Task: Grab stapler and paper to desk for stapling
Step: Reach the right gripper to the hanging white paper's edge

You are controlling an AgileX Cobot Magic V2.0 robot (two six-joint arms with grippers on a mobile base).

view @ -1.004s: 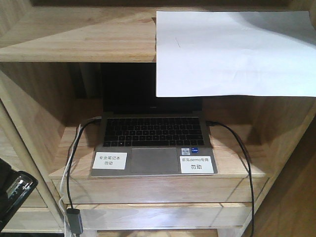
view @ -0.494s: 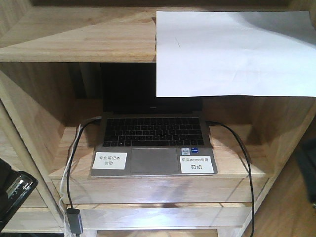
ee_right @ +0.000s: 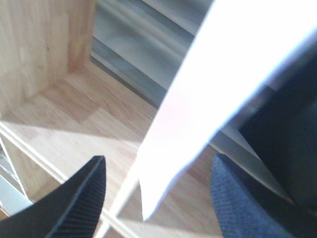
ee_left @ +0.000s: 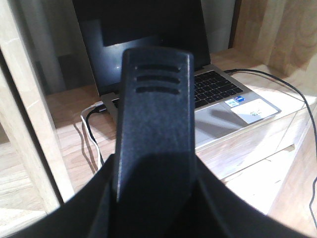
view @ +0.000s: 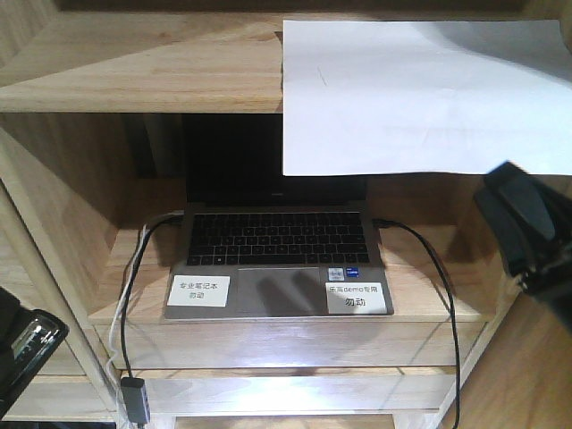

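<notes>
Paper (view: 420, 98) droops over the upper shelf (view: 134, 63) edge above a laptop (view: 277, 259), its lower corner between the right gripper's (ee_right: 158, 196) spread fingers. Low at left, the left gripper (ee_left: 153, 208) clenches the stapler (ee_left: 156, 124).

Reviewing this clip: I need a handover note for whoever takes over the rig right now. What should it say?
Left gripper: shut on the stapler, held low at the left in front of the laptop.
Right gripper: open, its fingers on either side of the paper's hanging corner, not closed on it.
Paper: lies on the upper shelf, with its front part hanging over the edge.
Done: stapler picked up.
Left: pinch the paper, draw it off the shelf, then carry both to the desk, which is out of view.
</notes>
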